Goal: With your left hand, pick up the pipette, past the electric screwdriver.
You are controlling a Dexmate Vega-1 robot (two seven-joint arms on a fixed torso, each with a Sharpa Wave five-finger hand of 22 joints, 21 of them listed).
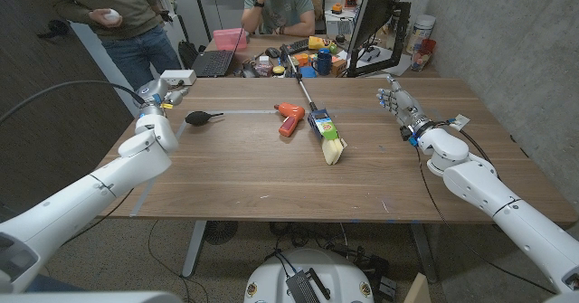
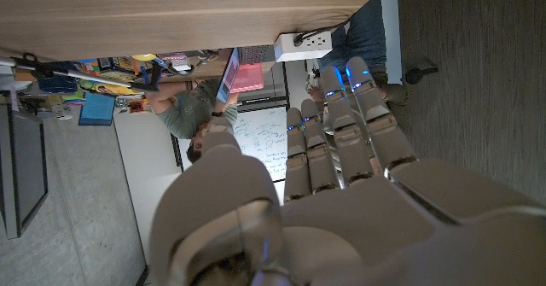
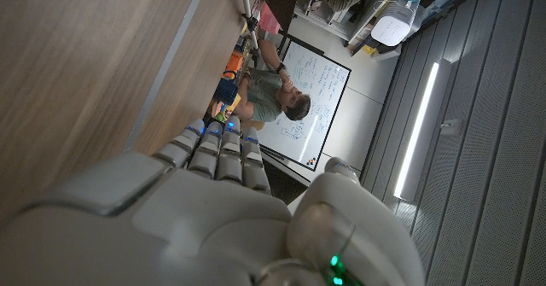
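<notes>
Your pipette looks like the black bulb with a thin nozzle lying left of the red electric screwdriver, though I can't be sure. It should be light and slippery, so grab its middle gently. The brush's blue label is too small to read. Your left hand and right hand hold nothing, fingers straight.

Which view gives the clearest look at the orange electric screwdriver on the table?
The head view: the orange electric screwdriver lies mid-table in full outline, beside the brush. Both wrist views look along the backs of the hands toward the room behind, with nothing I can identify as the screwdriver.
</notes>
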